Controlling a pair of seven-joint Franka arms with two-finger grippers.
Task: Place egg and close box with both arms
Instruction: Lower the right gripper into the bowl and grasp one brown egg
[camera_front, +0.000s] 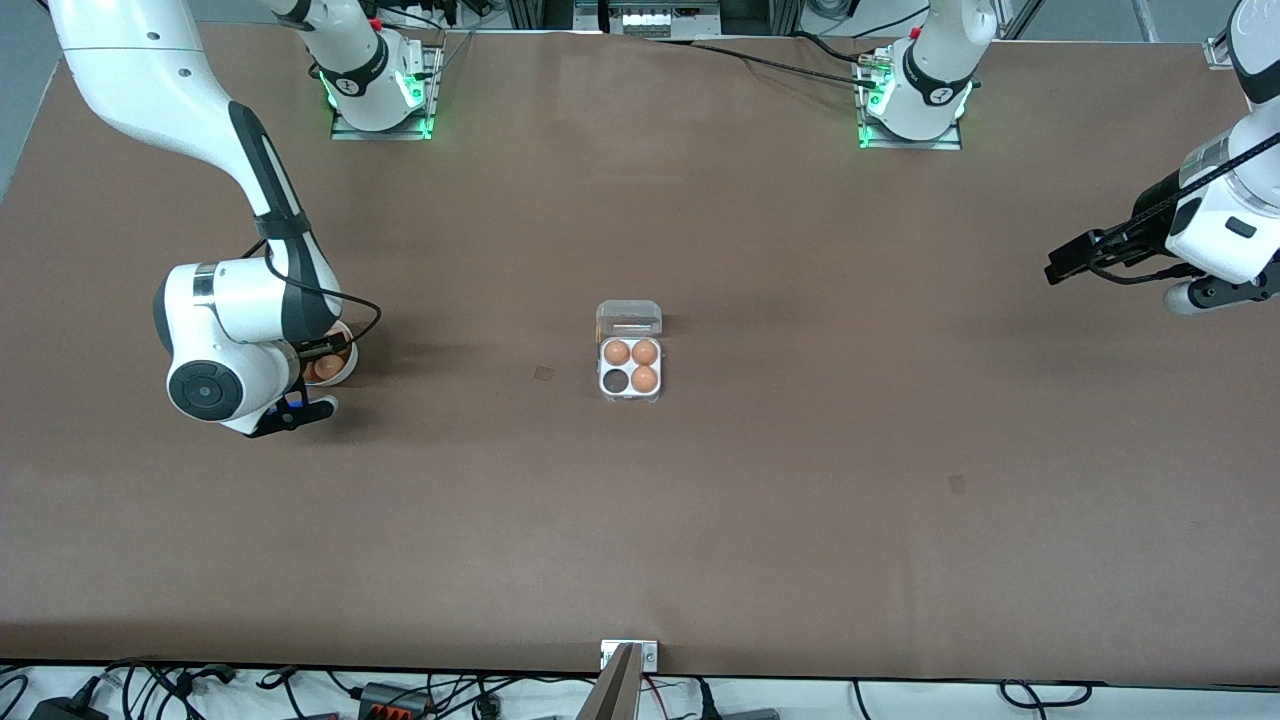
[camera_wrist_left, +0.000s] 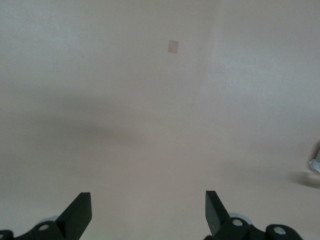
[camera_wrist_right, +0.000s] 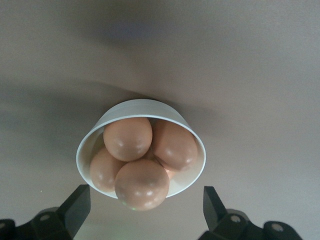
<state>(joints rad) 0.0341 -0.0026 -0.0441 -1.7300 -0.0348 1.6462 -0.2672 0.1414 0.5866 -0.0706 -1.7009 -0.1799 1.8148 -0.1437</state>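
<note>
The box sits mid-table with its clear lid hinged open. It holds three orange-brown eggs, and its cup nearest the front camera on the right arm's side is empty. Several more eggs are piled in a round white bowl, which shows partly hidden under the right arm. My right gripper hangs open just above that bowl, one finger on each side of the nearest egg and holding nothing. My left gripper is open over bare table at the left arm's end.
Small tape squares mark the brown table; one shows in the left wrist view. The two arm bases stand along the edge farthest from the front camera. A metal bracket sits at the nearest edge.
</note>
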